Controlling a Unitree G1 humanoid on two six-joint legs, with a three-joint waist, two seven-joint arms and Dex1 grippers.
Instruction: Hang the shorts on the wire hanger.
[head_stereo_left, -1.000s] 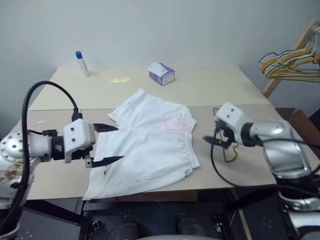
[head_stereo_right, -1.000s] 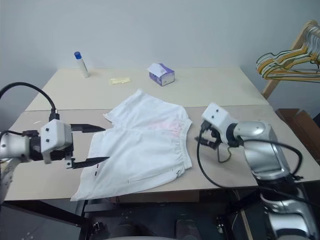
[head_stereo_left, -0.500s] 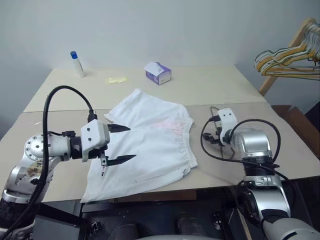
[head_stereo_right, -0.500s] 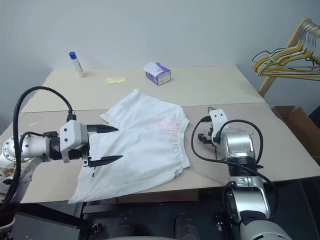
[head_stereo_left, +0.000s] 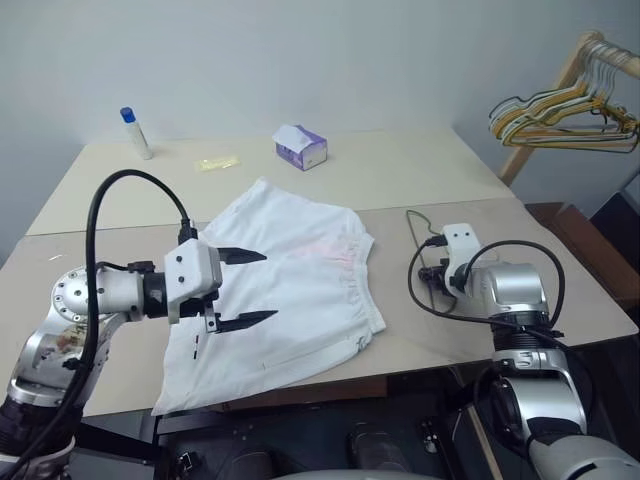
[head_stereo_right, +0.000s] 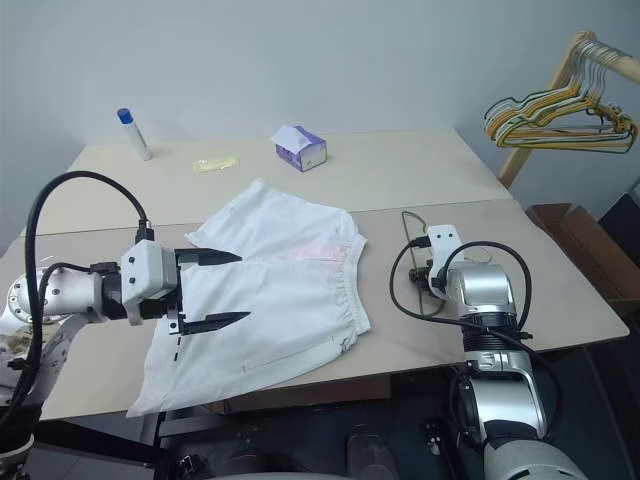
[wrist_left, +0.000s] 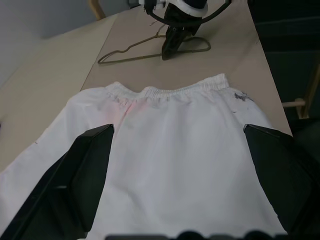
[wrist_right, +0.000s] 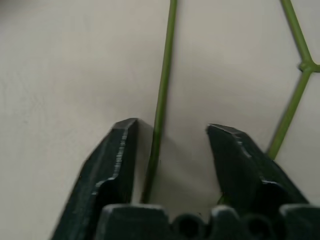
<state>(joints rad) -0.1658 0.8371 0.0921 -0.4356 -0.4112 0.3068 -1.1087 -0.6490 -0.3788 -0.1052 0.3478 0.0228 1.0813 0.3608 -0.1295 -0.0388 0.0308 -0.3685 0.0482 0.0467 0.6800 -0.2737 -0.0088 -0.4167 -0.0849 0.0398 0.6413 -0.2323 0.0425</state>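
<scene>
On the tabletop, from its left edge to its right:
Far left corner: a white bottle (head_stereo_left: 135, 132) with a blue cap stands upright near the back edge; a small yellow packet (head_stereo_left: 217, 162) lies flat beside it, further along that edge.
Left gripper: the left gripper (head_stereo_left: 240, 288) hovers over the left part of the shorts, its two black fingers spread wide apart and level with nothing between them.
Shorts: the shorts (head_stereo_left: 290, 285) lie flat and spread out in the middle of the tabletop (head_stereo_left: 400, 180), one corner reaching the near edge, the gathered waistband facing the right edge; a faint pink print shows near the waistband, and the left wrist view shows a small dark mark at one end of it.
Tissue box: a purple-and-white tissue box (head_stereo_left: 301, 148) sits near the far edge, behind the shorts.
Wire hanger: the wire hanger (wrist_left: 150, 50) lies flat between the waistband and the right edge, apart from the cloth.
Right gripper: the right gripper (wrist_right: 170, 145) is down at the tabletop with its fingers partly apart, one straight run of the wire between them, close by one finger; no grip shows.
Beyond the right edge: a bunch of coloured hangers (head_stereo_left: 560, 110) hangs on a wooden rack.
</scene>
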